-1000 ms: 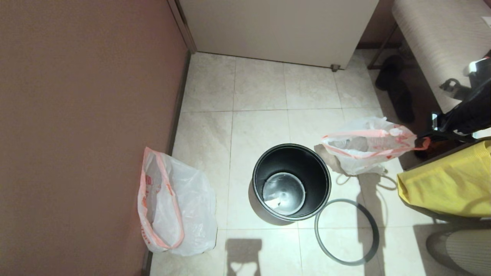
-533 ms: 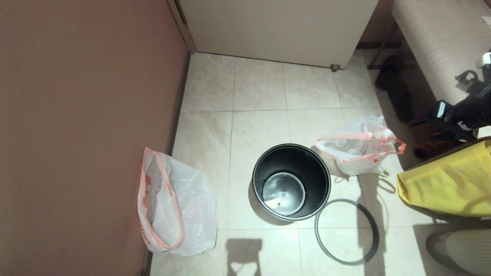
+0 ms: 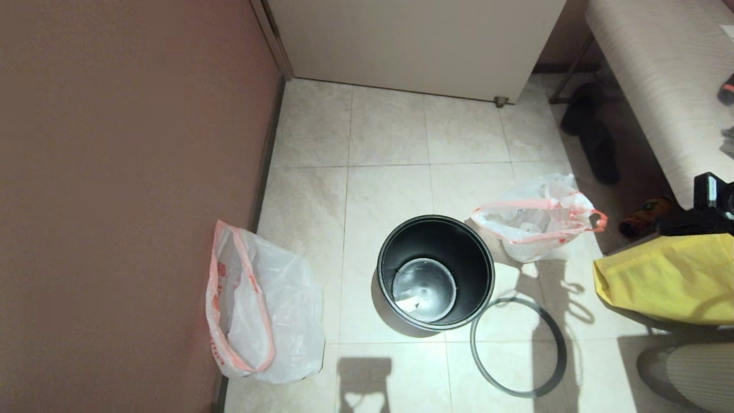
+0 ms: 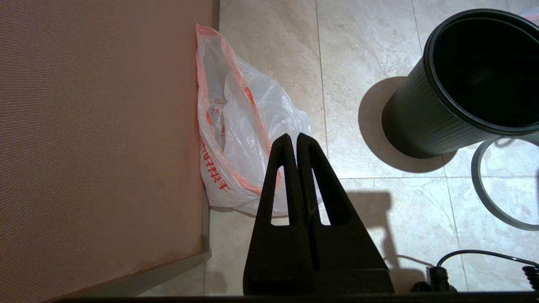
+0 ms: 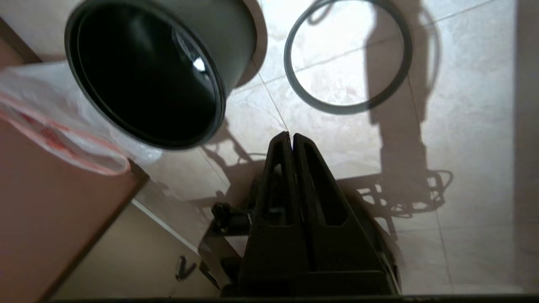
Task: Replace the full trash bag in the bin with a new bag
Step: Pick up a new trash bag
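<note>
The black bin stands unlined on the tiled floor, with only a pale scrap at its bottom. Its grey hoop lies flat on the floor at its near right. The full trash bag, cups showing through, sits on the floor just right of the bin, held by nothing. The new bag leans open against the brown wall on the left. My left gripper hangs shut and empty above the new bag. My right gripper is shut and empty above the floor near the hoop; its arm shows at the right edge.
A yellow fabric bag fills the near right. Behind it stand a padded bench, dark shoes and a small orange object. A white door closes the back, and the brown wall the left.
My right gripper has let go of the full bag's handle and drawn back to the right. The bag rests on the floor beside the bin.
</note>
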Controlling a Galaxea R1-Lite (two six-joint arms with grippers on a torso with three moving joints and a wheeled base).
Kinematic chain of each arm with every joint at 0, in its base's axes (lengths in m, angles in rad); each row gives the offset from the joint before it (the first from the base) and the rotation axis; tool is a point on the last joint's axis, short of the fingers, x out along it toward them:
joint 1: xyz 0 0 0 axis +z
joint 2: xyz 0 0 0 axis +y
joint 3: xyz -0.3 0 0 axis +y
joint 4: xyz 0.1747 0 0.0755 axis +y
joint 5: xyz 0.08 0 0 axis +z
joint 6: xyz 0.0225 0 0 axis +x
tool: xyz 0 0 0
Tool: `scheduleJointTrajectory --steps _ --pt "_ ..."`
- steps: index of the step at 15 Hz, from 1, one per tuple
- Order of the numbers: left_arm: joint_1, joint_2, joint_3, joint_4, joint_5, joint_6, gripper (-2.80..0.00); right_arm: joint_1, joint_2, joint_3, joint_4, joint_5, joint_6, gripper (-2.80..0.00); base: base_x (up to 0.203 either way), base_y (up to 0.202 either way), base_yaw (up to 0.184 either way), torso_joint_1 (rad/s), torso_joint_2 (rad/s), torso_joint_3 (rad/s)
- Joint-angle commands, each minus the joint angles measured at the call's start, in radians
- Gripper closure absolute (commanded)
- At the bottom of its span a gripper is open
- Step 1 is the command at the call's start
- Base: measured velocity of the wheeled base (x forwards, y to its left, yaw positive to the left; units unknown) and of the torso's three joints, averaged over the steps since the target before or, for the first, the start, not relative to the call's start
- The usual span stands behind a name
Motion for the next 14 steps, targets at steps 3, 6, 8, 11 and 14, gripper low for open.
scheduleJointTrajectory --steps 3,6,8,11,14 --pt "0.000 0.000 0.000 0.000 0.000 -0.001 0.00 0.011 -0.262 0.182 0.015 -0.003 -0.060 0.00 0.000 0.000 0.000 0.000 0.00 0.000" --pt "0.000 0.000 0.000 0.000 0.000 -0.001 0.00 0.012 -0.457 0.323 0.044 -0.006 -0.147 0.00 0.000 0.000 0.000 0.000 0.00 0.000" --pt "0.000 0.000 0.000 0.000 0.000 -0.001 0.00 0.012 -0.584 0.386 0.070 -0.007 -0.169 0.00 0.000 0.000 0.000 0.000 0.00 0.000" --pt "0.000 0.000 0.000 0.000 0.000 -0.001 0.00 0.020 -0.741 0.412 0.276 -0.001 -0.260 0.00 0.000 0.000 0.000 0.000 0.00 0.000" --pt "0.000 0.000 0.000 0.000 0.000 -0.001 0.00 0.032 -0.906 0.413 0.476 0.002 -0.393 0.00 0.000 0.000 0.000 0.000 0.00 0.000"
